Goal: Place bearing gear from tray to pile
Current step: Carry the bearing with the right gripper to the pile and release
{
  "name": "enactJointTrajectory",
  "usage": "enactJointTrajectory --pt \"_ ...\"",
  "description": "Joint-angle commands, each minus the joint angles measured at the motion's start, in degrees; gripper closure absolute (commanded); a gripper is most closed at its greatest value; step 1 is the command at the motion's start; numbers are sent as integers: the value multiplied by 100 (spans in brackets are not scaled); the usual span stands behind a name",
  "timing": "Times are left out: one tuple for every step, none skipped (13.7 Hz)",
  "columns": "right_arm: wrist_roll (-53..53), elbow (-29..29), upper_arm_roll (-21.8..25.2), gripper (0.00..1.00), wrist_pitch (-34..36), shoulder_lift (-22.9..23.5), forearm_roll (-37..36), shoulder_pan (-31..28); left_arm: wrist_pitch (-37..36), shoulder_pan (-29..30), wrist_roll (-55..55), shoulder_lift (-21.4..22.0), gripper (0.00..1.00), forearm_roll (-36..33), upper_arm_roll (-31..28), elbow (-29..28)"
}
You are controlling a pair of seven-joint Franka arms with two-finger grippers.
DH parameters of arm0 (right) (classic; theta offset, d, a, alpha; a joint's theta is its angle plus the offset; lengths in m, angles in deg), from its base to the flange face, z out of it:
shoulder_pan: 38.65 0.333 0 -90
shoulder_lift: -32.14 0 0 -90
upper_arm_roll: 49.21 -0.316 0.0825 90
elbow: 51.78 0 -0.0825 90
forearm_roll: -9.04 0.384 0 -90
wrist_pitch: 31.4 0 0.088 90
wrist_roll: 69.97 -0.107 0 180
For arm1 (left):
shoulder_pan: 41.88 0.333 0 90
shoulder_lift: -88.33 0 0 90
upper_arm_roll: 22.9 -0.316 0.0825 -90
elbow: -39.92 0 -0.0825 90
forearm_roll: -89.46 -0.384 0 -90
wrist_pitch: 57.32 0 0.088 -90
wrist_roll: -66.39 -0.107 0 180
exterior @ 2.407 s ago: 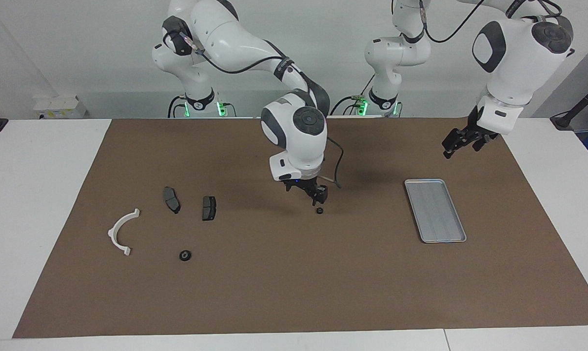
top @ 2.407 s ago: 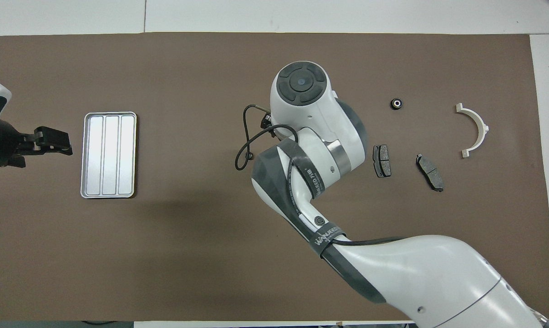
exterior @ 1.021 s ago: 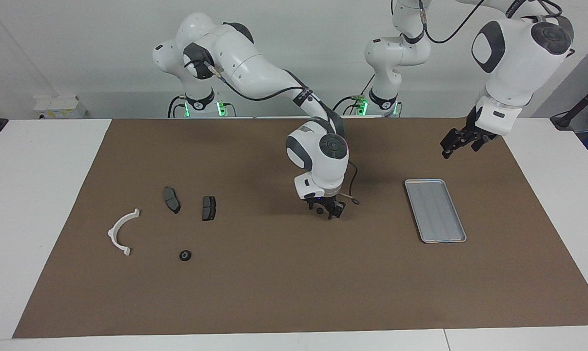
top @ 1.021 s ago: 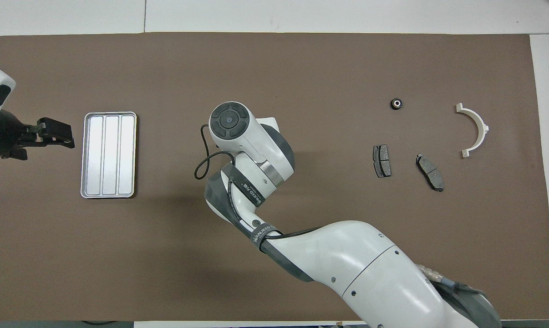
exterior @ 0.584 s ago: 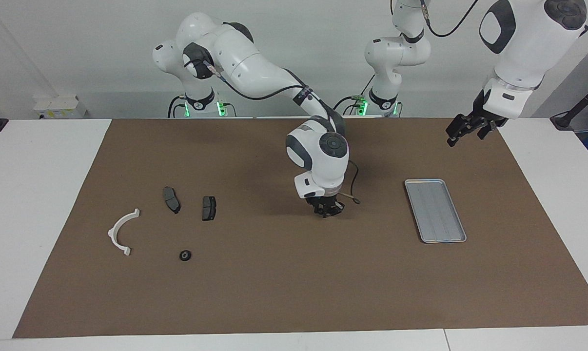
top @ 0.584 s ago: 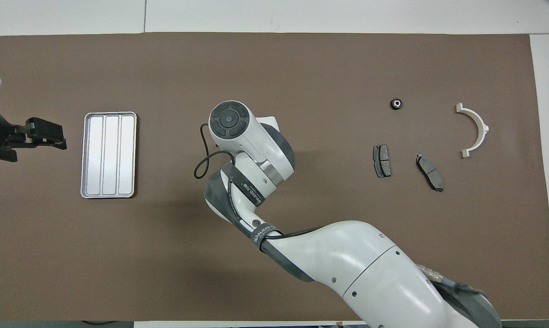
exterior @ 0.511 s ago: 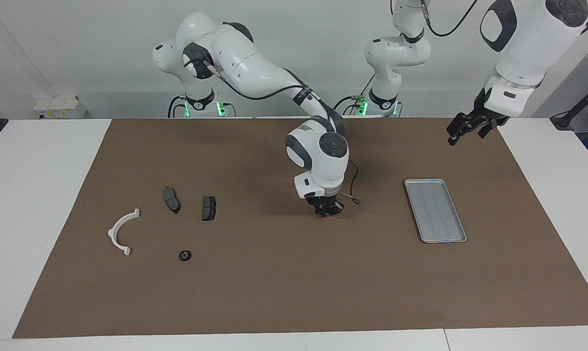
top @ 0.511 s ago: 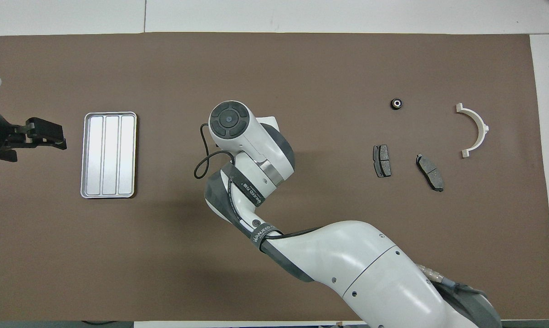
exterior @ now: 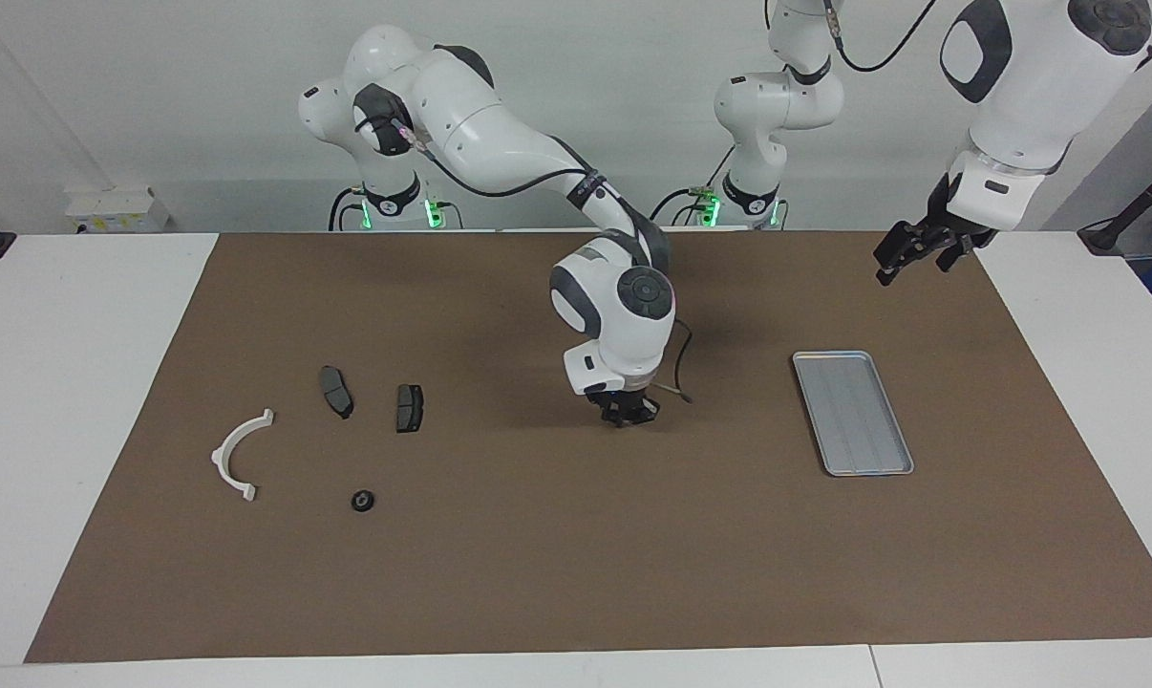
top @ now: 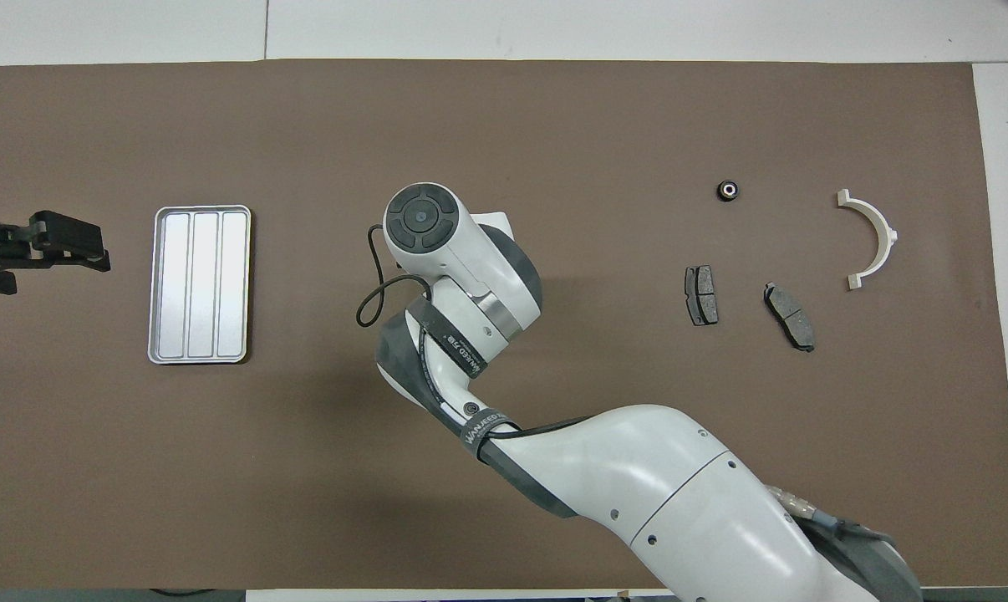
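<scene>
The right gripper, at frame centre low over the brown worktop, is pressed together, seemingly on the small black bearing gear, which is hidden. The pile's white plastic arc lies toward the lower left. The left gripper, spread, waits at upper right above the ridged silver tray.

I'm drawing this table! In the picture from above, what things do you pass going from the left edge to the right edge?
Left gripper → tray → right arm's round wrist → first dark pad → small black gear → second dark pad → white arc.
</scene>
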Motion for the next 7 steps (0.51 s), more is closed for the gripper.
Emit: enactJointTrajectory --pt "1335 -264 -96 100 1111 -594 -10 -608 -86 29 -49 71 0 45 -10 -65" --pt "1950 -255 -96 100 1385 -927 -10 -819 -51 20 -49 71 0 45 -10 -65" --pt "2626 -247 -69 100 1587 -1174 -62 -1022 -42 3 -40 71 0 45 -10 -65" --pt "3294 -238 -43 100 1729 -1324 -71 -1250 -42 -6 -49 71 0 45 -10 -65" --pt "4066 -203 -34 100 1791 -1422 -89 -1548 -42 -23 -40 71 0 45 -10 -65" --pt "4875 -177 -34 100 1783 -1440 -115 -1934 -42 -32 -40 71 0 45 -10 -65" --pt "5605 -133 -43 100 1696 -1431 -124 -2277 -42 -32 -40 71 0 45 -10 -65"
